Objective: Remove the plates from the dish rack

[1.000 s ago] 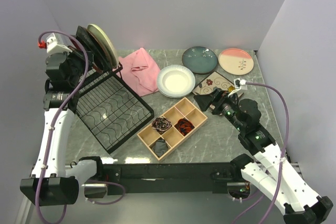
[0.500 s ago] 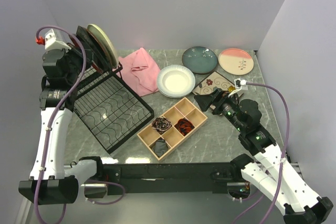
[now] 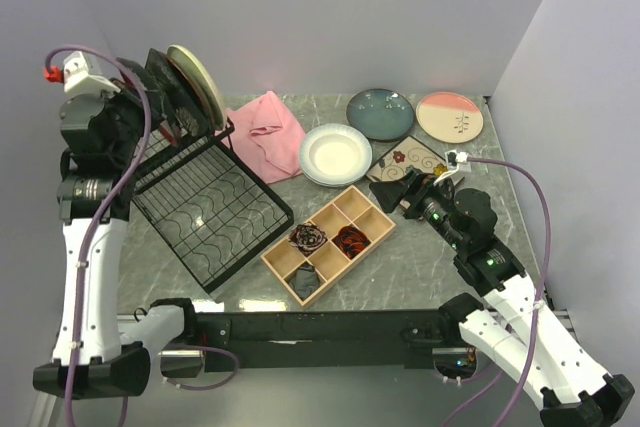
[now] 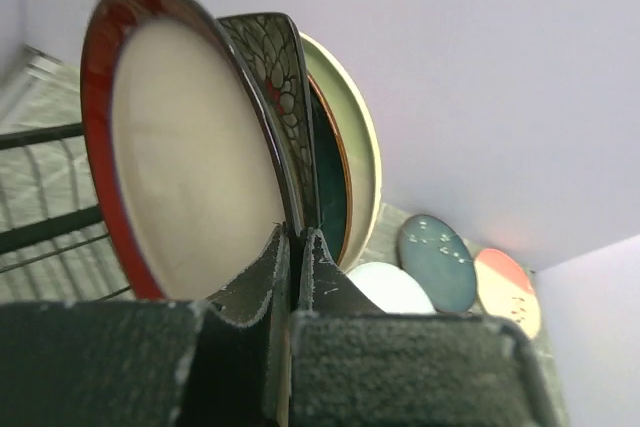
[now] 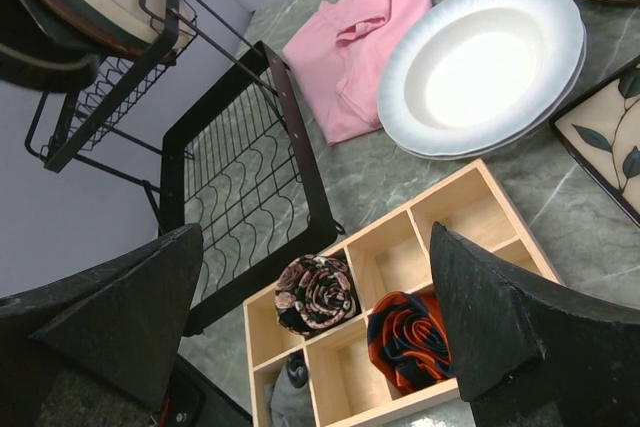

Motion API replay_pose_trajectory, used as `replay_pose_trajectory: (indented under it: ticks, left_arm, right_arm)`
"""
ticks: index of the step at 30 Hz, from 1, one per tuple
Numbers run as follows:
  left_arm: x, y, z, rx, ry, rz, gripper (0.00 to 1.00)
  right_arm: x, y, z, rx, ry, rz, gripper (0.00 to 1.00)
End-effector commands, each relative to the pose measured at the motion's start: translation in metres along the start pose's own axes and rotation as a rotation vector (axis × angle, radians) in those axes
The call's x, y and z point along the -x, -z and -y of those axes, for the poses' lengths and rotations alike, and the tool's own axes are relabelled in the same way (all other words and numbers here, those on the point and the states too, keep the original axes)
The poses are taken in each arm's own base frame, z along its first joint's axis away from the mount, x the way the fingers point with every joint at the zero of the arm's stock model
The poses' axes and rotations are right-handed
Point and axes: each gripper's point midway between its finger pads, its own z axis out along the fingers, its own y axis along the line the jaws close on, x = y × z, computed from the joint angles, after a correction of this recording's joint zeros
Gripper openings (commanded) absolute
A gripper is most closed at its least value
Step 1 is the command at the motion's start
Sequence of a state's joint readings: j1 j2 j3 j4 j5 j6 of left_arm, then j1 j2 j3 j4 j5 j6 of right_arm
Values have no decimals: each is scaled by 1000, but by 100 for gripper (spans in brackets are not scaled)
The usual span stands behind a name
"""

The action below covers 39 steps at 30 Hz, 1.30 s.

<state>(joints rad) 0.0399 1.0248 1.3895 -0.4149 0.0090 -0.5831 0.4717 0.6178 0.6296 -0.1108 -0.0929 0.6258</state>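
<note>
Top view: L gripper up at back of dish rack, amid upright plates; pink cloth just beside rack.
L wrist: jaws pinch red-rimmed plate edge, near black floral plate & cream-green plate.
R wrist: R gripper spread wide, empty, over wooden tray.
</note>
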Motion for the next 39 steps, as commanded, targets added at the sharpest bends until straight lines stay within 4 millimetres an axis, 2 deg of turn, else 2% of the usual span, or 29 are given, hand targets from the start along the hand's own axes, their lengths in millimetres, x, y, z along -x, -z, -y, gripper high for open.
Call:
replay_pose_trajectory:
  ticks: [1,7,14,20,25,30,34,39]
  left_arm:
    - [76,45,37,-106,-68,252,1]
    - [77,59,39,-115,-92,254,1]
    - [87,76,42,-106,-168,263,1]
    - [86,81,39,-100,-210,260,1]
    - [86,90,56,-192,-295,256,1]
    - [98,107,64,-194,-343,255,1]
    - [94,113,69,-222,-357,221,1]
    - [87,130,79,-298,-377,226,1]
  right_arm:
    - [15,1,-8,17,23,42,100]
    - [19,5,-10,19,26,60,100]
    - [18,1,-13,29,21,48,100]
    - [17,0,-13,33,11,41,100]
    - [18,1,-13,28,17,41,100]
    - [19,4,-16,35,9,45,100]
    - [20,4,-17,38,3,43,100]
    - [20,4,-19,39,-4,37,100]
